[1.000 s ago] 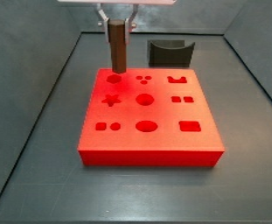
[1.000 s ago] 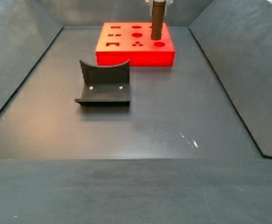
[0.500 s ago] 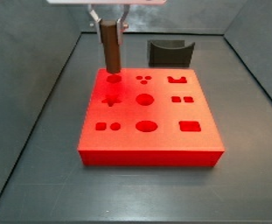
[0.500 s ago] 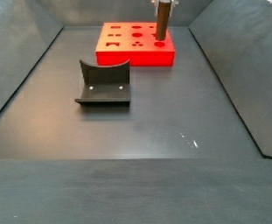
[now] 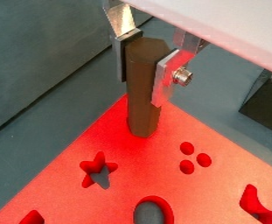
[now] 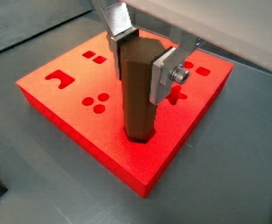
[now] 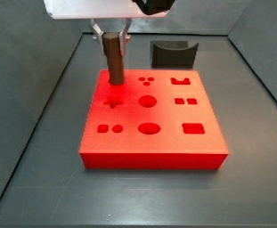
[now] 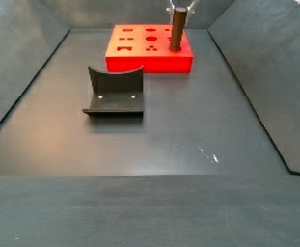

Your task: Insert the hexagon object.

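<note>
The hexagon object, a long brown peg (image 7: 112, 61), stands upright in my gripper (image 7: 112, 36), which is shut on its upper part. Both wrist views show the silver fingers (image 5: 173, 70) (image 6: 167, 72) clamped on the peg's flat sides (image 5: 142, 87) (image 6: 138, 87). The peg's lower end meets the top of the red block (image 7: 165, 142) at its far-left corner, where the hexagon hole lies. The peg hides the hole, so I cannot tell how deep it sits. In a side view the peg (image 8: 177, 29) stands at the block's (image 8: 133, 60) right end.
The red block's top has several other cut-out holes, among them a star (image 5: 97, 168) and three small dots (image 5: 194, 159). A dark grey curved fixture (image 7: 173, 52) (image 8: 115, 92) stands on the floor apart from the block. Grey sloping walls (image 7: 39, 116) surround the floor.
My gripper has carried the peg a little left over the block and then down. The peg's lower end now reaches the block's top at the hexagon hole.
</note>
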Robot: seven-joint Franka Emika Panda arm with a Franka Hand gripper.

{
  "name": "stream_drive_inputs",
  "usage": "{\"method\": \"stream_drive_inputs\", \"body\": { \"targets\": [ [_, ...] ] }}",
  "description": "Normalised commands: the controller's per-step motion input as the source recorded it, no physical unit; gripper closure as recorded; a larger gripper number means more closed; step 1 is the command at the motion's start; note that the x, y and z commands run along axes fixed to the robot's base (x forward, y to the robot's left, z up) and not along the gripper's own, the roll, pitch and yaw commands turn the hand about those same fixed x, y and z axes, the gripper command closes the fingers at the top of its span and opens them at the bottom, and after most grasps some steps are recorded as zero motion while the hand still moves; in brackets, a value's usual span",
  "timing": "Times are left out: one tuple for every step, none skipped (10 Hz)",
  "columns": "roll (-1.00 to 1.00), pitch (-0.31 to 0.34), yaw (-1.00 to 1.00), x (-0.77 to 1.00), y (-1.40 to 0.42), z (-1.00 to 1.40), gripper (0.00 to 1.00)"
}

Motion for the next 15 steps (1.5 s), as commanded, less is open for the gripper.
{"method": "stream_drive_inputs", "body": {
  "targets": [
    [0.14,-0.020,0.00,-0.05,0.11,-0.11,1.00],
    [0.13,-0.049,0.12,-0.07,0.17,-0.11,1.00],
    [0.18,-0.066,0.30,-0.07,0.00,-0.08,1.00],
    [0.13,-0.111,0.33,-0.09,-0.04,-0.09,1.00],
    [0.21,-0.081,0.28,0.00,-0.17,-0.18,1.00],
    [0.23,-0.040,0.25,0.00,-0.16,-0.27,1.00],
    [0.17,0.000,0.00,0.00,-0.11,0.00,1.00],
    [0.06,0.014,0.00,-0.01,-0.14,-0.11,1.00],
    [0.08,-0.131,0.00,0.06,0.00,-0.84,1.00],
    [0.00,-0.143,0.00,0.01,0.00,-0.90,1.00],
    [0.04,-0.074,0.00,0.00,0.00,-0.88,1.00],
    [0.21,-0.044,0.03,0.11,0.00,-0.81,1.00],
    [0.34,-0.024,0.06,0.15,0.00,-0.59,1.00],
    [0.36,-0.020,0.25,0.16,-0.03,-0.51,1.00],
    [0.28,-0.030,0.45,0.28,0.00,-0.57,1.00]
  ]
}}
